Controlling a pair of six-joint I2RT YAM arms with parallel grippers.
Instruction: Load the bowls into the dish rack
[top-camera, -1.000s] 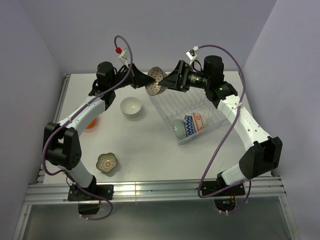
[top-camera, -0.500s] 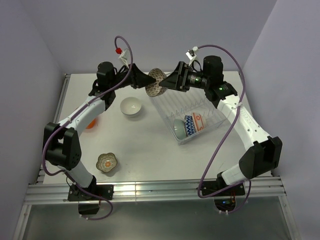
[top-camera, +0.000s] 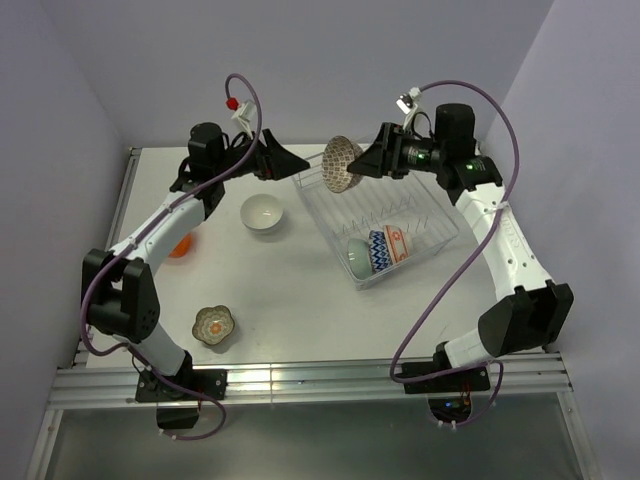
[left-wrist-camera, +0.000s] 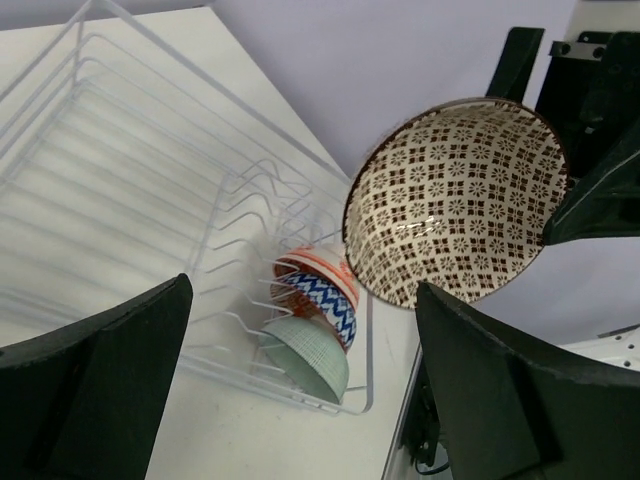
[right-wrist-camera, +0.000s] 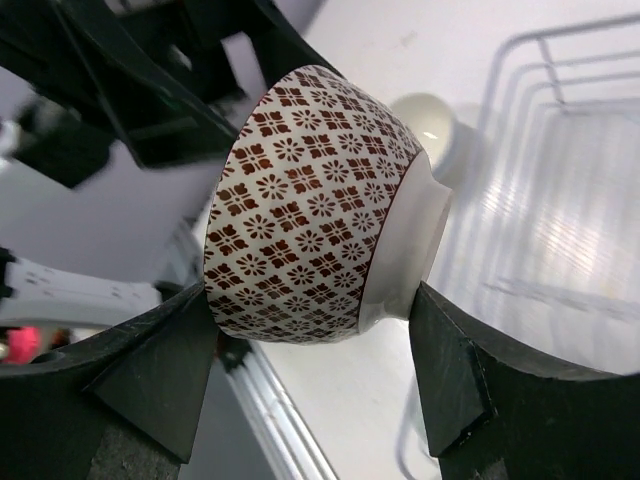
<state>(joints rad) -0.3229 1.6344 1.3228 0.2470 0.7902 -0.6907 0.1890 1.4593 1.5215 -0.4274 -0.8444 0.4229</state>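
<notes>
My right gripper (top-camera: 354, 168) (right-wrist-camera: 310, 375) is shut on a brown-and-white patterned bowl (top-camera: 340, 165) (right-wrist-camera: 320, 210) (left-wrist-camera: 455, 200), held on its side in the air over the far left corner of the clear dish rack (top-camera: 430, 215) (left-wrist-camera: 150, 180) (right-wrist-camera: 570, 200). My left gripper (top-camera: 298, 163) (left-wrist-camera: 300, 400) stands open and holds nothing, a little left of that bowl. Three bowls lean in the rack's near end: pale teal (top-camera: 358, 258) (left-wrist-camera: 310, 355), blue zigzag (top-camera: 378, 250) and orange-white (top-camera: 397, 243). A white bowl (top-camera: 262, 212) (right-wrist-camera: 425, 120) sits on the table.
An olive flower-shaped bowl (top-camera: 214, 325) sits near the front left of the table. An orange-red bowl (top-camera: 180, 246) peeks out from under my left forearm. The lilac walls stand close behind both grippers.
My left gripper opened, let go of the patterned bowl and drew back left. My right gripper closed on the bowl and carried it right, toward the rack.
</notes>
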